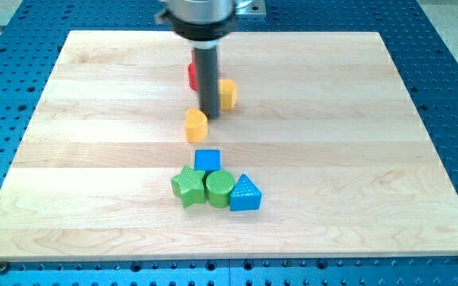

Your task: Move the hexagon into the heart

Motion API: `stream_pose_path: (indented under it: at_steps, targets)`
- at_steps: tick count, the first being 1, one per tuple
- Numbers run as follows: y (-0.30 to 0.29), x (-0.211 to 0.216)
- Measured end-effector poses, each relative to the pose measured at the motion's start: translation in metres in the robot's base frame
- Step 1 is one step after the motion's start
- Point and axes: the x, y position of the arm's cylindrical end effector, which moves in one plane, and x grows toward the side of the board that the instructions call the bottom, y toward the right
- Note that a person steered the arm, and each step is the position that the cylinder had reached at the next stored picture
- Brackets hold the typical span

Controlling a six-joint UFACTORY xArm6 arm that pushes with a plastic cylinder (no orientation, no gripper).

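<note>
The arm carries no claw, only a dark rod, so there is nothing to open, close or grip; its tip (pixel 210 116) rests on the board (pixel 356 159) a little toward the far edge from the centre. It stands between two yellow blocks: the hexagon (pixel 227 94) touches or nearly touches the rod on the view's right, and the heart (pixel 196 125) lies just beside the tip, toward the near-left corner. This placement does not look suited to the task, since the rod stands in the gap the hexagon must cross; the tip would probably need to come round to the hexagon's far-right side. A red block (pixel 191 76) is mostly hidden behind the rod, so its shape cannot be made out. Nearer the front edge sit a blue cube (pixel 207 160), green star (pixel 188 187), green cylinder (pixel 219 188) and blue triangle (pixel 245 194), clustered well apart from the tip.
</note>
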Motion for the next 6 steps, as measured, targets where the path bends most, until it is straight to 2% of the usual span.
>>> stream_pose_path:
  at_steps: [1,2,3,4,5,6]
  targets:
    - [0.096,-0.028]
    - [0.075,-0.053]
    - [0.052,-0.057]
    - [0.013,-0.044]
    - [-0.002,-0.023]
    - [-0.004,-0.026]
